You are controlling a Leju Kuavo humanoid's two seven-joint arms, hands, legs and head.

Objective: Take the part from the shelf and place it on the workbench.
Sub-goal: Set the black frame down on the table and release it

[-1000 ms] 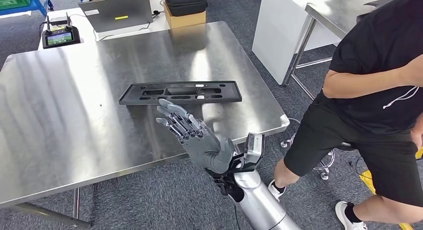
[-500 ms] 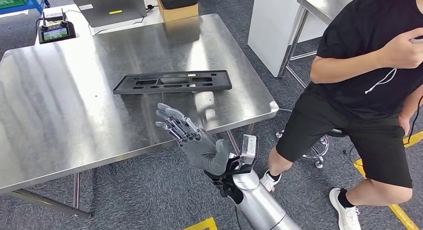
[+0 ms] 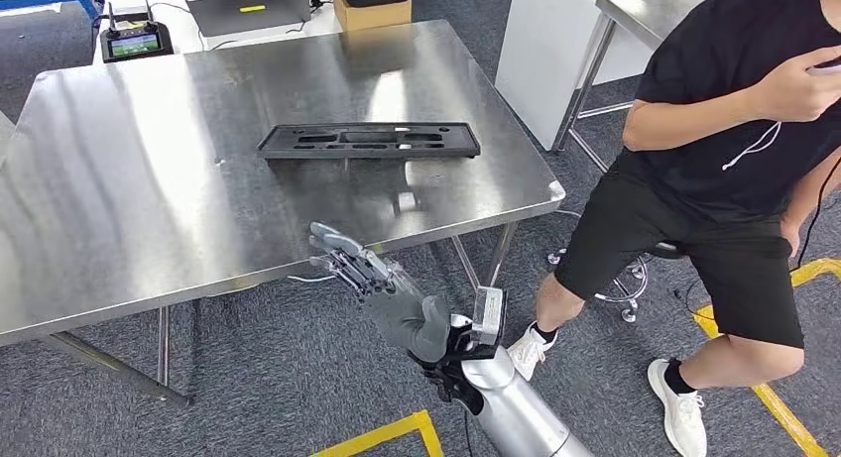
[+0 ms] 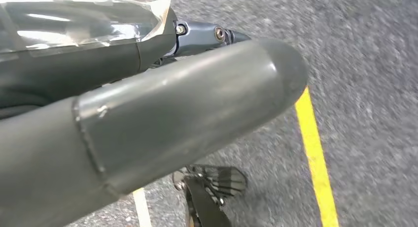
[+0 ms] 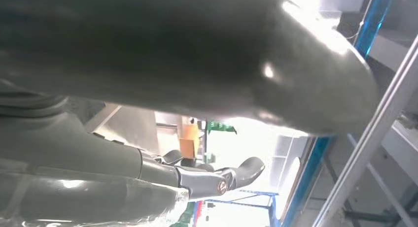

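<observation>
The long flat black plastic part (image 3: 369, 140) lies on the steel workbench (image 3: 149, 209), toward its right half, with nothing touching it. My right hand (image 3: 382, 293) hovers at the workbench's front edge, well short of the part, fingers spread and holding nothing. The right wrist view looks past the thick thumb (image 5: 246, 64) and the extended fingers (image 5: 217, 180), which are empty. My left hand (image 4: 148, 123) hangs over the grey carpet, thumb and fingers stretched out with nothing in them.
A person in a black shirt and shorts (image 3: 734, 130) sits on a stool (image 3: 635, 288) close to the workbench's right corner. A laptop (image 3: 253, 1), a cardboard box (image 3: 372, 6) and a screen controller (image 3: 134, 43) stand behind the workbench. Yellow tape (image 3: 387, 435) marks the carpet.
The whole picture has shifted as the camera drew back. My right hand has come away from beside the part to the workbench's front edge. The part stays where it lay.
</observation>
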